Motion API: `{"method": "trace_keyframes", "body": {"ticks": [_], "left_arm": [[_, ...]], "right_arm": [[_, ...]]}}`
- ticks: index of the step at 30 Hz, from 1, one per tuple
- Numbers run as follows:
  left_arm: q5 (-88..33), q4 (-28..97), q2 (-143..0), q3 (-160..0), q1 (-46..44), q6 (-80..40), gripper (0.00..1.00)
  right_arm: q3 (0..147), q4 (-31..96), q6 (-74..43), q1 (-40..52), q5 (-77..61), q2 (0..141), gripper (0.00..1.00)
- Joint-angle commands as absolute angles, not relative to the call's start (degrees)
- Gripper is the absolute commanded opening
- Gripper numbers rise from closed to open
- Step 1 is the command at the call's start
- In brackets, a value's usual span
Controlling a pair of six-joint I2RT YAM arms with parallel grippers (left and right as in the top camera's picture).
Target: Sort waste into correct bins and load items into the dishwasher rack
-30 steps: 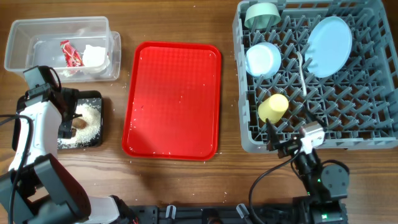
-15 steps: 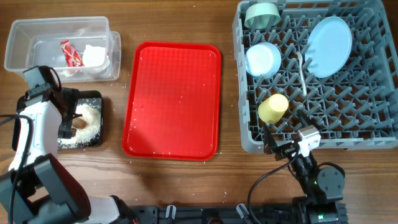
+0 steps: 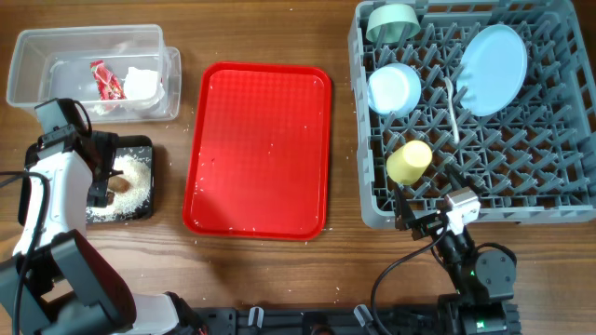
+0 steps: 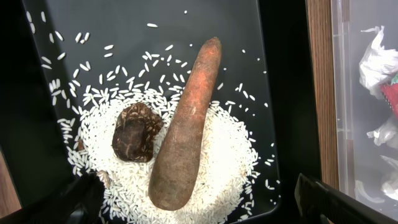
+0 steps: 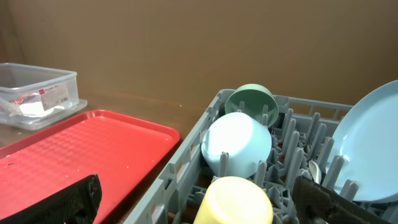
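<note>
My left gripper (image 3: pixel 101 181) (image 4: pixel 199 211) is open and empty just above the black tray (image 3: pixel 145 149) (image 4: pixel 124 25), which holds rice (image 4: pixel 230 162), a brown lump (image 4: pixel 135 132) and a brown stick (image 4: pixel 186 130). The clear tub (image 3: pixel 28 56) holds the red wrapper (image 3: pixel 105 79) and white tissue (image 3: pixel 142 84). The grey rack (image 3: pixel 372 209) (image 5: pixel 186 168) holds the mint bowl (image 3: pixel 392 22), blue bowl (image 3: pixel 394 88), blue plate (image 3: pixel 492 68), white spoon (image 3: pixel 453 107) and yellow cup (image 3: pixel 409 160) (image 5: pixel 239 199). My right gripper (image 3: pixel 424 219) (image 5: pixel 199 208) is open and empty at the rack's front edge.
A red serving tray (image 3: pixel 258 149) (image 5: pixel 74 149) lies between the bins and the rack, with a few rice grains on it. The clear tub (image 4: pixel 367 93) sits right beside the black tray. Bare wooden table runs along the front.
My right gripper has drawn back slightly toward the front of the table, away from the rack. The left arm and all objects have not moved.
</note>
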State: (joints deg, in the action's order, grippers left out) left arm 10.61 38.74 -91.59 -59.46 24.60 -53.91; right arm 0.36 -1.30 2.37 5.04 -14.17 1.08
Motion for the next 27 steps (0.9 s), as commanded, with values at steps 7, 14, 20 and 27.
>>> {"method": "trace_keyframes", "body": {"ticks": [7, 14, 20, 27], "left_arm": [[11.0, 38.8, -88.7, -59.5, 23.1, -54.3, 1.00], [18.4, 36.6, -72.2, -52.4, 13.3, -54.2, 1.00], [15.1, 11.7, -49.6, -32.7, 9.2, -45.6, 1.00], [4.7, -0.4, -24.5, -15.7, 9.2, -25.5, 1.00]], "right_arm": [[0.3, -1.4, 1.3, 4.8, -15.5, 0.4, 1.00], [0.3, -1.4, 1.3, 4.8, -15.5, 0.4, 1.00], [0.3, -1.4, 1.3, 4.8, -15.5, 0.4, 1.00], [0.3, -1.4, 1.3, 4.8, -15.5, 0.4, 1.00]]}}
